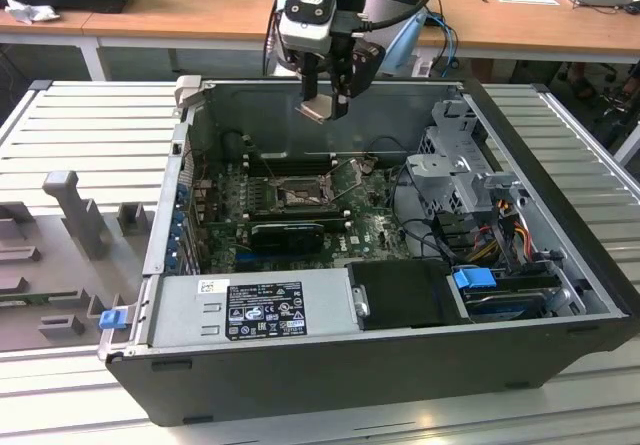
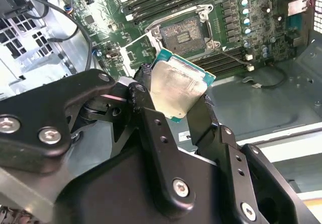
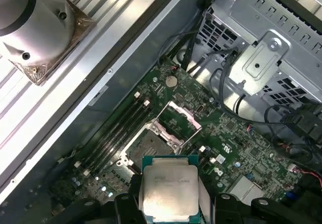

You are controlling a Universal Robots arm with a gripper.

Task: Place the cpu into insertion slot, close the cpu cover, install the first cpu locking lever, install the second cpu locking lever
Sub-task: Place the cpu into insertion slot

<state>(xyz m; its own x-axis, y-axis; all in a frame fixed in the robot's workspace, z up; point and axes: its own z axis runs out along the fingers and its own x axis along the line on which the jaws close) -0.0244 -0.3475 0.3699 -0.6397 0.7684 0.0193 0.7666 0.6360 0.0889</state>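
My gripper [image 1: 325, 103] hangs over the open computer case, above the back of the green motherboard [image 1: 375, 227]. It is shut on the cpu [image 1: 318, 111], a small square chip with a pale silvery top [image 2: 177, 86] [image 3: 168, 194] clamped between the black fingers [image 2: 151, 121]. Below it lies the insertion slot [image 1: 298, 197] [image 2: 185, 32] [image 3: 147, 146], a dark square socket with a metal rim, uncovered. The cpu cover [image 3: 178, 117] [image 2: 142, 49] is swung open beside the socket. A thin wire lever [image 2: 232, 56] sticks out from the socket's corner.
A grey power supply box [image 1: 255, 305] fills the case's front. A metal drive cage [image 1: 462, 160] with cables stands at the exterior view's right. Long black memory slots [image 3: 113, 133] run beside the socket. The case walls [image 1: 170, 180] rise around the board.
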